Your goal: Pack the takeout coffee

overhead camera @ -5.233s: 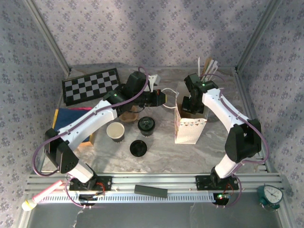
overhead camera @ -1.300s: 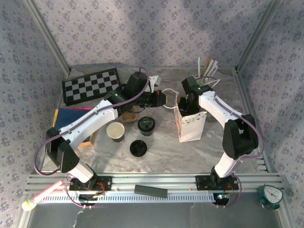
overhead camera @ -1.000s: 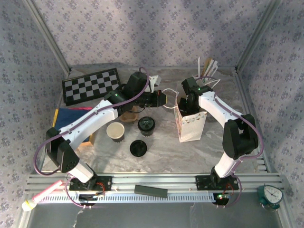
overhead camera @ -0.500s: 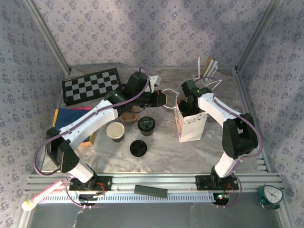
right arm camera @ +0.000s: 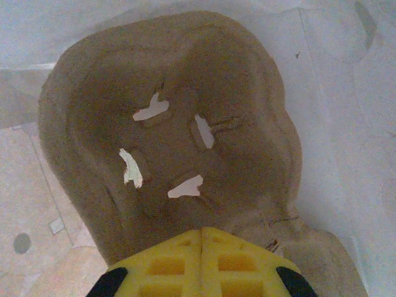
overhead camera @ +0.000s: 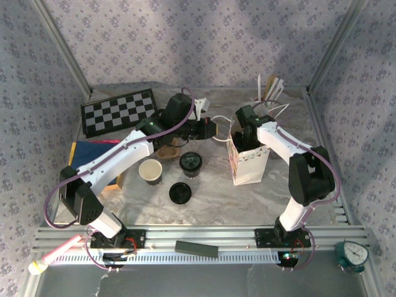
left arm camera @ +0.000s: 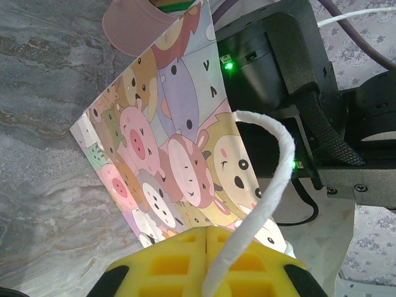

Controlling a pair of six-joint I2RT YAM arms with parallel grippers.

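the takeout coffee (overhead camera: 190, 163) stands clear of both jaws, nearest the left gripper (overhead camera: 214, 131); its jaws clamp the bag handle (left arm camera: 267, 173). the right gripper (right arm camera: 201, 244) seems closed.

Marbled grey table (overhead camera: 210, 204). Bears at far left a checkerboard (overhead camera: 117, 112), lying flat; nearer, along the left edge, a dark blue flat item (overhead camera: 93, 151). At centre: lidless cup (overhead camera: 150, 171) upright; takeout coffee (overhead camera: 190, 164) upright, just right of it, apart; loose black lid (overhead camera: 180, 192) flat, nearer than both. Right of centre: paper bag (overhead camera: 249, 166) standing upright. Behind the cups: brown object (overhead camera: 166, 150), partly hidden, kind not determinable.
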